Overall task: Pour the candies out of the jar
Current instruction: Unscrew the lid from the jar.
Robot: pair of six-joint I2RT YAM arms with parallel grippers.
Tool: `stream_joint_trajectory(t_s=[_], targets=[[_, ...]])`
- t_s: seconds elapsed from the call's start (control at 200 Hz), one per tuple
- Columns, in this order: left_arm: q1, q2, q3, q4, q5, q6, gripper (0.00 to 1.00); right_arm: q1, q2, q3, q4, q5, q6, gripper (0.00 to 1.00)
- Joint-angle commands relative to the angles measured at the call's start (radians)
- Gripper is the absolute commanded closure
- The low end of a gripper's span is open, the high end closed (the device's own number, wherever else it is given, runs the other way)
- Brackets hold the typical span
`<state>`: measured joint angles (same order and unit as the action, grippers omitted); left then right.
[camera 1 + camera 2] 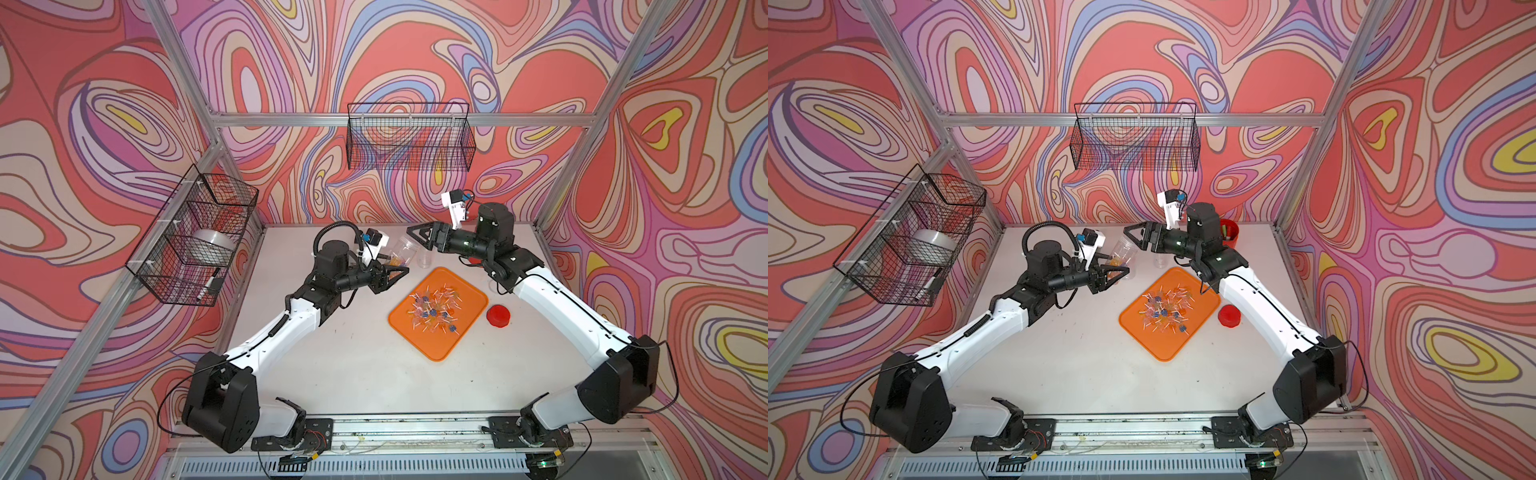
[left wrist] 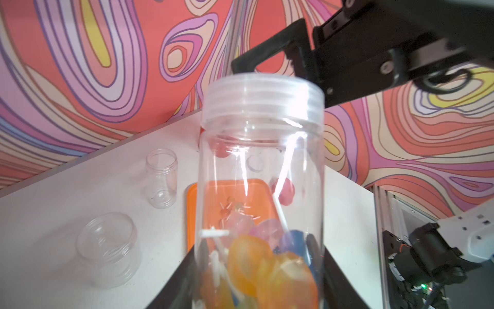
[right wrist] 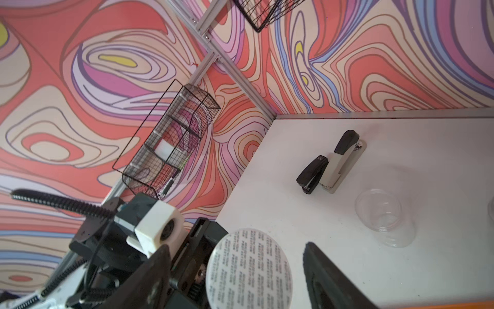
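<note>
Jar (image 1: 402, 250) tilted near the worktop's (image 1: 353, 374) far edge.
Your left gripper (image 1: 397, 267) pinches its base, candies (image 2: 248, 256) inside; your right gripper (image 1: 415, 239) stands spread around its mouth.

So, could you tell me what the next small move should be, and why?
Probably close the right gripper on the rim of the printed seal and peel it off: it caps the jar in the left gripper, with candies inside.

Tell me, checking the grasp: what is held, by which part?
The left gripper clamps the jar by its lower body, near the base; the right gripper holds nothing.
</note>
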<state>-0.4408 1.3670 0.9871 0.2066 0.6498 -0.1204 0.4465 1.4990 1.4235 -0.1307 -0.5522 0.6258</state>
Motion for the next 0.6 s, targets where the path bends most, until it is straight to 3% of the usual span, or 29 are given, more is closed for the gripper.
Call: stream_joint_trajectory(t_s=[0.0,0.295,0.596], targets=[[-0.025,-0.033,0.011,-0.040,-0.118,0.073,1.00,0.005,0.005,0.020,-0.048,0.097,0.036,0.24],[-0.125,-0.026,0.046,-0.129,-0.305,0.203,1.00,0.048,0.048,0.057,-0.155,0.182,0.002,0.16],[-0.147,-0.035,0.045,-0.116,-0.360,0.224,1.00,0.067,0.053,0.038,-0.218,0.262,-0.009,0.18]])
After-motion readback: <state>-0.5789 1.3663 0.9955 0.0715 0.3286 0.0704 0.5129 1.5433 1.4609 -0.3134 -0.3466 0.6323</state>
